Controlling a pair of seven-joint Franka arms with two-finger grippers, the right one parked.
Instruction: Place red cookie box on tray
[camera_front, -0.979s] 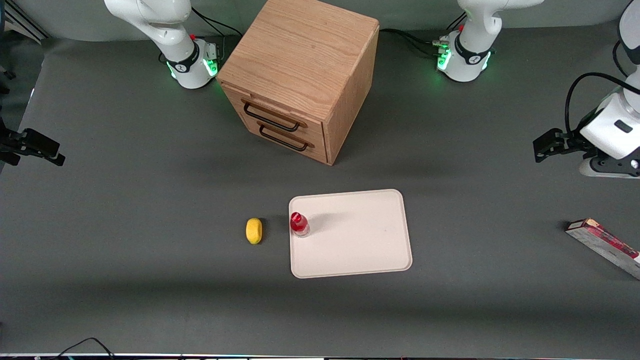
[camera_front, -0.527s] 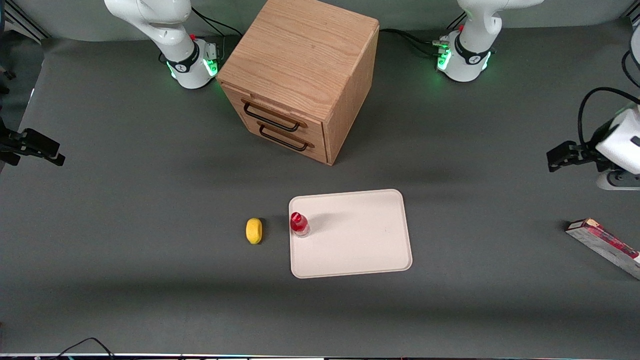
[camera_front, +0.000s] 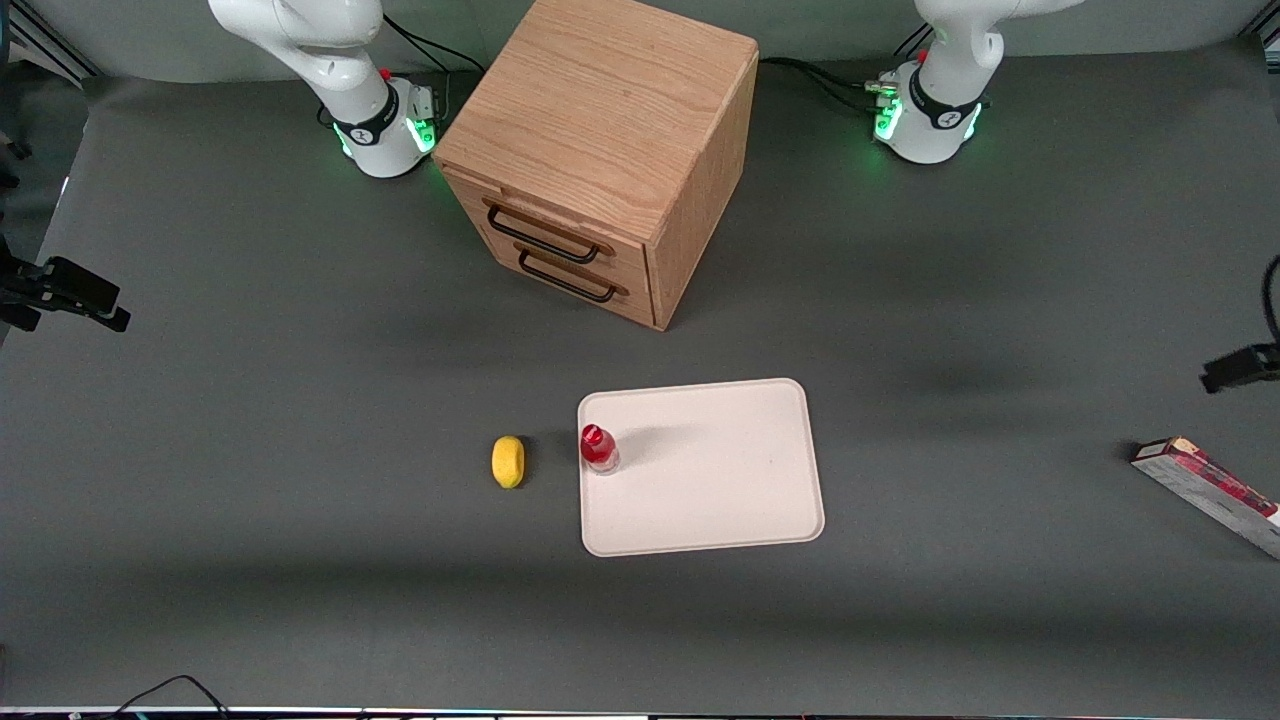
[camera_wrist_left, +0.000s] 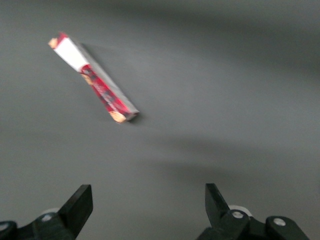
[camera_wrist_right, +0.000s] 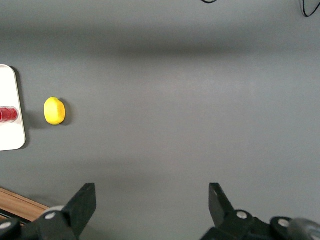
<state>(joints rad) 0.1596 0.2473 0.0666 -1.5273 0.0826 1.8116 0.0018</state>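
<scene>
The red cookie box (camera_front: 1210, 492) lies flat on the grey table at the working arm's end, far from the tray (camera_front: 720, 500). It also shows in the left wrist view (camera_wrist_left: 95, 82), lying slantwise, dark red with a pale side. My left gripper (camera_wrist_left: 148, 205) hangs above the bare table, apart from the box, with its fingers wide open and nothing between them. In the front view only a black part of it (camera_front: 1240, 367) shows at the edge, farther from the camera than the box. The tray lies near the table's middle.
A small red-capped bottle (camera_front: 598, 448) stands on the tray's edge. A yellow lemon (camera_front: 508, 461) lies on the table beside it. A wooden two-drawer cabinet (camera_front: 600, 150) stands farther from the camera than the tray.
My left arm has moved outward toward its end of the table and nearer the front camera, mostly leaving the front view. The box and tray have not moved.
</scene>
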